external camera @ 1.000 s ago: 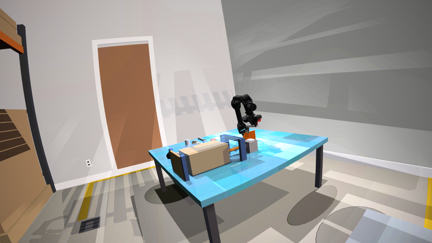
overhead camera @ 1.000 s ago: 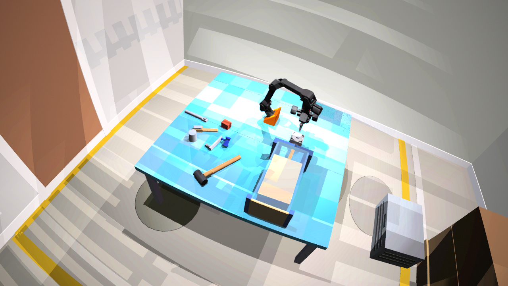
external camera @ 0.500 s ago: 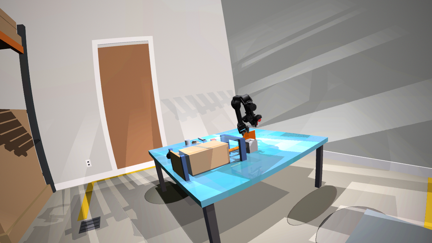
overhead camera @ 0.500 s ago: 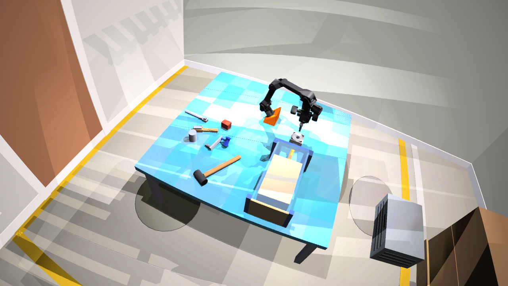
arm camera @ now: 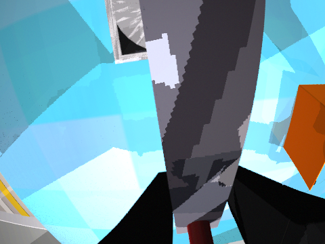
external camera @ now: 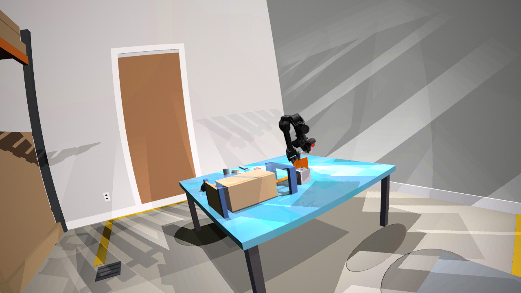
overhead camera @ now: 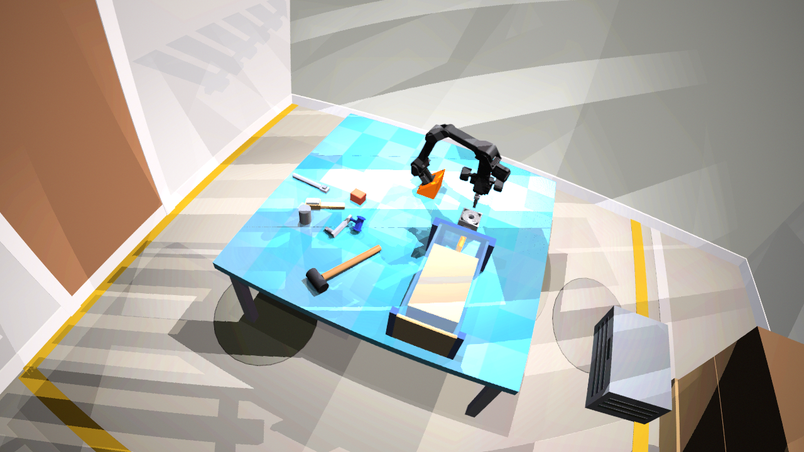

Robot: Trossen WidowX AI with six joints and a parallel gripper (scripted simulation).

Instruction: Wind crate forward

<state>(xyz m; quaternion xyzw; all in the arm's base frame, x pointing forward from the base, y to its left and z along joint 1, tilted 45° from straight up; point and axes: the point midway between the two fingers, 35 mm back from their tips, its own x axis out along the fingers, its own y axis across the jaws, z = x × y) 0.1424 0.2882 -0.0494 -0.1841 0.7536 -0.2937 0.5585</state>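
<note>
My gripper (overhead camera: 482,184) (external camera: 311,143) (arm camera: 194,175) is shut on the winch handle (overhead camera: 476,200) (external camera: 312,145) (arm camera: 206,102), a grey bar with a red knob. A thin shaft points down from it near the winch (overhead camera: 470,219) (external camera: 303,176) (arm camera: 130,20); the bar hides the shaft in the wrist view, and I cannot tell whether the key is in the hole. The tan crate (overhead camera: 443,276) (external camera: 253,189) sits flat in the cubby, its front back from the blue steel frame (overhead camera: 487,238) (external camera: 294,180). An orange strap (overhead camera: 461,242) (external camera: 281,179) runs from crate toward winch.
An orange wedge (overhead camera: 430,186) (external camera: 301,162) (arm camera: 306,125) stands beside the arm. To the left on the bench (overhead camera: 269,255) lie a black-headed mallet (overhead camera: 317,279), a red block (overhead camera: 358,196), a grey cylinder (overhead camera: 304,215), a blue piece (overhead camera: 358,223) and several other tools.
</note>
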